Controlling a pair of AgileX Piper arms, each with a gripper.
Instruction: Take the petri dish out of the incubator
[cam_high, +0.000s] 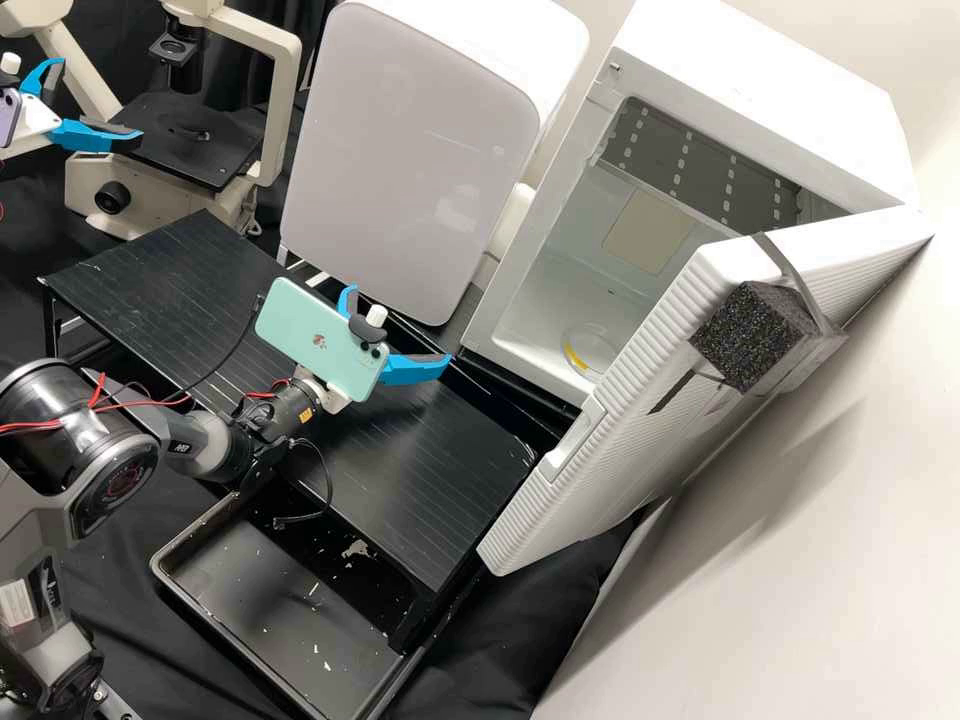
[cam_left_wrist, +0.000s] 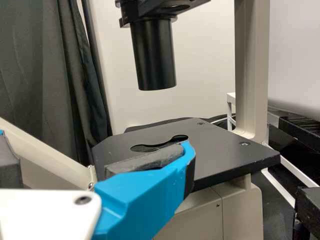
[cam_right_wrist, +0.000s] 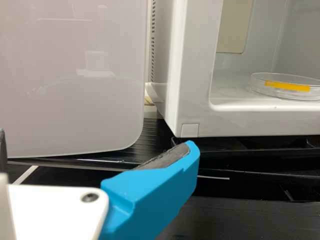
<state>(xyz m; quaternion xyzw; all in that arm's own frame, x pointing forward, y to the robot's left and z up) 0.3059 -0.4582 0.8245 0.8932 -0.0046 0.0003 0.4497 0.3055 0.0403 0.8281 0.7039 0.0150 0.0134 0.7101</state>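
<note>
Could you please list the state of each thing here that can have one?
Incubator door: open
Petri dish: lying flat inside the incubator
Right hand: open, empty
Left hand: open, empty
Microscope: standing upright

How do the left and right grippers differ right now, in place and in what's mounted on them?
The left gripper is beside the microscope stage; the right gripper is outside the incubator, above the black platform. The left gripper carries a purple phone, the right gripper a mint-green one. Both have blue fingers, stand open and hold nothing.
</note>
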